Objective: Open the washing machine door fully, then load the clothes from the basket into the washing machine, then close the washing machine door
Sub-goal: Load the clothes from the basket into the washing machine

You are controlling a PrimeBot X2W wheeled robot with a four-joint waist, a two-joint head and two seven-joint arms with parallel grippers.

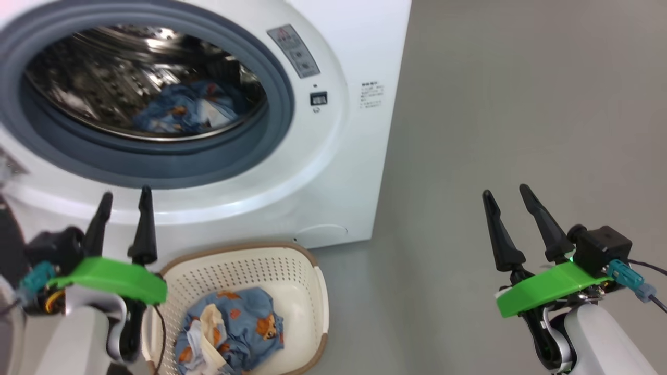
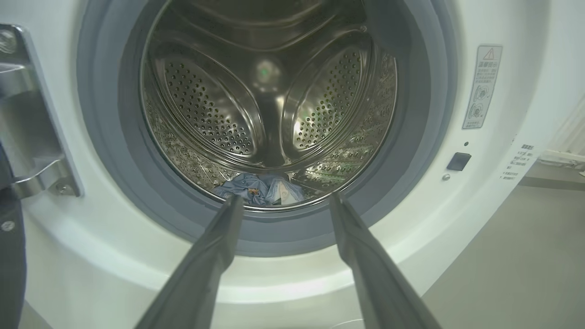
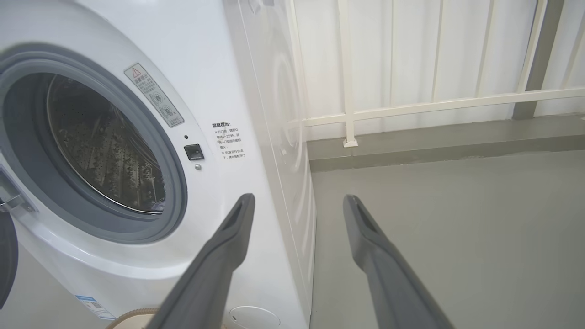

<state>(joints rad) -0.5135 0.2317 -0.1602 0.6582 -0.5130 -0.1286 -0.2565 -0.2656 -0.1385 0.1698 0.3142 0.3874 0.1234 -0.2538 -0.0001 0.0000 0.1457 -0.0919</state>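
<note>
The white washing machine (image 1: 323,172) stands with its mouth uncovered. The washing machine door is swung out to the left, and a dark edge of it (image 3: 6,260) shows beside the steel hinge (image 2: 32,137). Some light-blue clothes (image 1: 182,107) lie at the bottom of the steel drum (image 2: 269,91). More clothes (image 1: 245,323), blue with orange prints and a bit of cream cloth, sit in the cream basket (image 1: 308,263) on the floor under the opening. My left gripper (image 1: 125,194) is open and empty just left of the basket, pointing at the drum's lower rim (image 2: 287,196). My right gripper (image 1: 505,190) is open and empty over bare floor to the machine's right (image 3: 299,197).
Grey floor (image 1: 521,104) spreads to the right of the machine. A white railing (image 3: 411,107) and a low kerb run along the wall behind it. The latch socket (image 1: 318,98) and a warning label sit right of the grey gasket (image 1: 281,104).
</note>
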